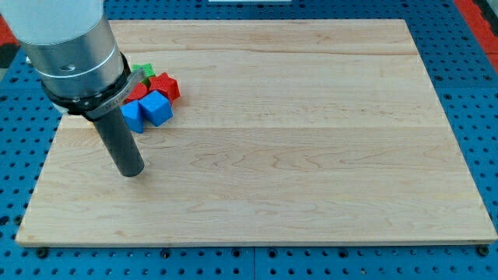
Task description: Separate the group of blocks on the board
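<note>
A tight cluster of small blocks sits on the wooden board near its top left. It holds a blue block, a second blue block to its left, a red block, another red block partly behind the arm, and a green block at the back. The blocks touch one another. My tip rests on the board just below the cluster, below the left blue block and apart from it. The arm's grey body hides part of the cluster's left side.
The board lies on a blue perforated table. The board's left edge is close to my tip.
</note>
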{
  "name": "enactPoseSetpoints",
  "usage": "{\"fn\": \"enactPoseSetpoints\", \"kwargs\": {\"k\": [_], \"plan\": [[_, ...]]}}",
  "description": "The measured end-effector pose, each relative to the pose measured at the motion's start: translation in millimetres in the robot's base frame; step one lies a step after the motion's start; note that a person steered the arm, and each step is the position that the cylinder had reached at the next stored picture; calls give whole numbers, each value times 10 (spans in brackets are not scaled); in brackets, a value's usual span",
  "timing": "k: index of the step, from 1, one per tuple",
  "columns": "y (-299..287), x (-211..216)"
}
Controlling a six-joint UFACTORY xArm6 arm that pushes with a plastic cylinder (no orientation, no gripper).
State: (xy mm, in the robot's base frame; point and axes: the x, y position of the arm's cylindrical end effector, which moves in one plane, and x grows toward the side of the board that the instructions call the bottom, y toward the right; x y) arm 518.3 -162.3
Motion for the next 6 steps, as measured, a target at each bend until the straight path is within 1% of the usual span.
{"fn": "enactPoseSetpoints", "kwargs": {"k": [2,3,6], "plan": [[0,-10],[124,-10],[6,98]]}}
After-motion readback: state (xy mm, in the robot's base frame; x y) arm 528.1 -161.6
